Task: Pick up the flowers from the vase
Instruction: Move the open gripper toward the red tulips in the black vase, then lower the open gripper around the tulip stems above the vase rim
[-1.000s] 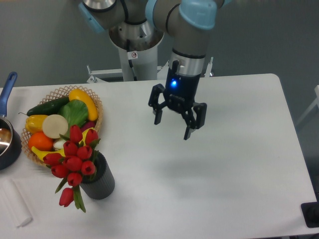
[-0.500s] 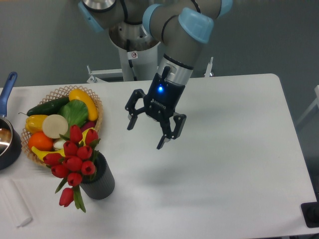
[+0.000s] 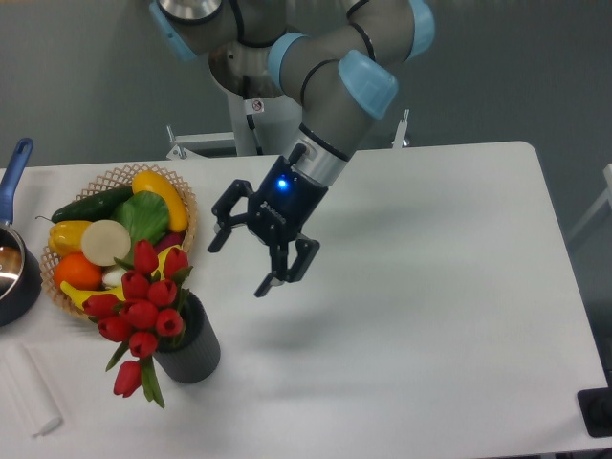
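The gripper (image 3: 241, 265) hangs above the table (image 3: 430, 287) with its two fingers spread wide and nothing between them, tilted toward 8 o'clock. A blue light glows on its wrist. The flowers (image 3: 142, 306) stand at 8 o'clock from it, well apart, their red buds bunched in the vase (image 3: 190, 352), with one bud drooping low on the vase's left. Just behind them at 11 o'clock sits a wicker basket (image 3: 115, 178) of fruit and vegetables.

Pot (image 3: 17, 273) cut by left edge; flowers (image 3: 142, 304) hide vase (image 3: 189, 352) opening.
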Controlling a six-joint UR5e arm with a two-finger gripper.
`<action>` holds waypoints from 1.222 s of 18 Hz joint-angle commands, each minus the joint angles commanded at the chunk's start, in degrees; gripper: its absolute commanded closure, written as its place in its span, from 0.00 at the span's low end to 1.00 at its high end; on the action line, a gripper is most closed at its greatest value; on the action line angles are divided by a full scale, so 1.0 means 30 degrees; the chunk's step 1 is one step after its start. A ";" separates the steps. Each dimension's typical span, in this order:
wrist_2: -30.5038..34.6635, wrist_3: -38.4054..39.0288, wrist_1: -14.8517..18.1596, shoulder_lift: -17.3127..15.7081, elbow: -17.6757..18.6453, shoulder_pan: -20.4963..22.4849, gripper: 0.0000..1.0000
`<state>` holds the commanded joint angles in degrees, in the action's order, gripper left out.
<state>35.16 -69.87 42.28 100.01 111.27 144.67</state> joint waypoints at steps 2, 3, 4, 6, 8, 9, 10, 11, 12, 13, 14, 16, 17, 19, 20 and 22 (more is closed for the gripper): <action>-0.0030 0.0029 -0.0029 0.0293 -0.0263 -0.0176 0.00; -0.0059 0.0088 0.0000 0.0527 -0.0526 -0.0293 0.00; -0.0088 0.0146 0.0000 0.0732 -0.0848 -0.0642 0.00; -0.0088 0.0496 -0.0029 0.1230 -0.1463 -0.0850 0.00; -0.0088 0.0645 -0.0203 0.1728 -0.1961 -0.1083 0.00; -0.0088 0.0645 -0.0321 0.1934 -0.2022 -0.1230 0.00; -0.0088 0.0645 -0.0438 0.2081 -0.2052 -0.1289 0.00; -0.0088 0.0645 -0.0497 0.2227 -0.2110 -0.1319 0.00; -0.0088 0.0645 -0.0556 0.2345 -0.2169 -0.1522 0.00; -0.0088 0.0674 -0.0557 0.2404 -0.2314 -0.1669 0.00; -0.0059 0.0732 -0.0557 0.2578 -0.2490 -0.1787 0.00; -0.0059 0.1257 -0.0557 0.2930 -0.2928 -0.2167 0.00; -0.0059 0.1579 -0.0557 0.3048 -0.3163 -0.2314 0.00; -0.0030 0.2137 -0.0557 0.3195 -0.3428 -0.2373 0.00; 0.0028 0.2168 -0.0528 0.3224 -0.3429 -0.2432 0.00; 0.0146 0.2168 -0.0527 0.3400 -0.3371 -0.2723 0.00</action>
<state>35.60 -63.37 40.69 110.21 101.16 136.50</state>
